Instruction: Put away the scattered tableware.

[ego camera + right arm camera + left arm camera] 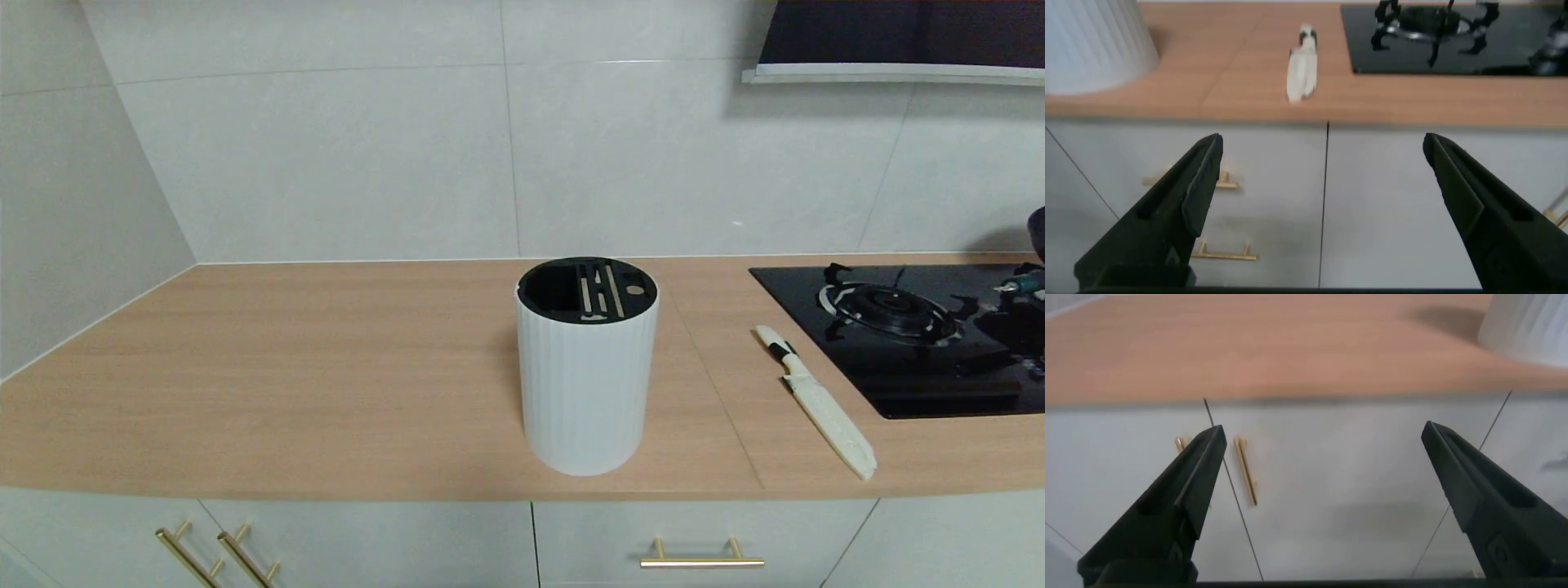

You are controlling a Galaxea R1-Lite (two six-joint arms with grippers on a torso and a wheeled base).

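Note:
A white ribbed cylindrical holder with a black slotted top stands near the front edge of the wooden counter. A cream-coloured knife with a black band on its handle lies flat to its right, beside the hob. My left gripper is open, held low in front of the cabinet doors, with the holder's base off to one side. My right gripper is also open in front of the cabinets, below the counter edge, facing the knife and the holder.
A black gas hob with a burner grate sits at the counter's right end, under a range hood. Tiled walls close the back and left. Cabinet doors with brass handles run below the counter edge.

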